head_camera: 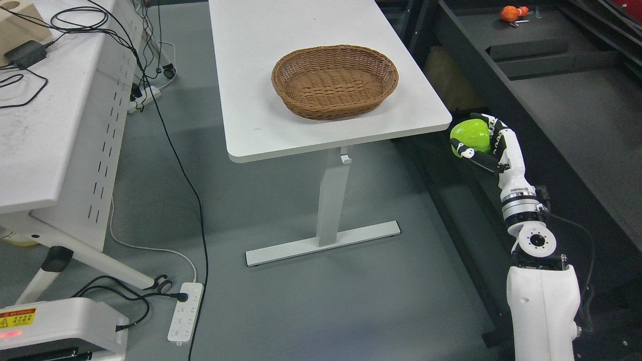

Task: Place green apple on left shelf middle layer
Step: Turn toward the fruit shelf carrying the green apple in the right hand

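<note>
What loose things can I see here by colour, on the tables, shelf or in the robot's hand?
Green: 1, the apple, held in the right hand
Brown: 1, the empty basket on the white table
Orange: 1, a small object on the dark shelf
Black: 1, a power adapter on the left desk
Beige: 1, a block on the left desk
Total: at least 5

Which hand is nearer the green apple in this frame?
Right. The right hand grasps the green apple, held off the white table's right corner. The left hand is out of view.
</note>
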`<state>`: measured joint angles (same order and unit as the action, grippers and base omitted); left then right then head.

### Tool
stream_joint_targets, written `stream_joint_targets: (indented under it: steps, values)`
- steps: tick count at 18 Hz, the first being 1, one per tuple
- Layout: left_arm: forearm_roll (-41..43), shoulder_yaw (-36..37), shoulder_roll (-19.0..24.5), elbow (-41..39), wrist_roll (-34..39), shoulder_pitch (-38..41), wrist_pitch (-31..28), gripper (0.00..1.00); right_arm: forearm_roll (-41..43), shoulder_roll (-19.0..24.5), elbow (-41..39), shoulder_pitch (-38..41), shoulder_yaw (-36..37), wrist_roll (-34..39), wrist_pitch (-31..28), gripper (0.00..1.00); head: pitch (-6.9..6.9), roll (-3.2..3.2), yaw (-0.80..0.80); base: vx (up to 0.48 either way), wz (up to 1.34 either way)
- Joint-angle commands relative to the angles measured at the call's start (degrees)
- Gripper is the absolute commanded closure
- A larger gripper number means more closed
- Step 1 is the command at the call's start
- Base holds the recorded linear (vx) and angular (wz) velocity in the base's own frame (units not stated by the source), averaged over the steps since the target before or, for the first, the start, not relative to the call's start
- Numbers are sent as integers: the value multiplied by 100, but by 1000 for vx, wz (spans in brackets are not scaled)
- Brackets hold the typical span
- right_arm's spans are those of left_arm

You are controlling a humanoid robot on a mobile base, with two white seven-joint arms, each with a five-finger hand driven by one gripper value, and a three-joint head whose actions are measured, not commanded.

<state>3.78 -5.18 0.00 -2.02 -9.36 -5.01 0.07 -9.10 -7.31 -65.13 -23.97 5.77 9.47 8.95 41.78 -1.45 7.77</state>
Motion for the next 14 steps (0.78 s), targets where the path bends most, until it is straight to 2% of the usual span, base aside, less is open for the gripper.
stream_joint_targets:
  steps: [1, 14]
  values:
    - [0, 0, 100, 0, 5, 0, 2, 0, -4, -16, -17, 24, 64, -7, 1, 96, 0, 0, 0, -110, -358]
    - [0, 0, 100, 0, -4, 0, 2, 0, -4, 37, -8, 129, 20, 2, 19, 96, 0, 0, 0, -137, -515]
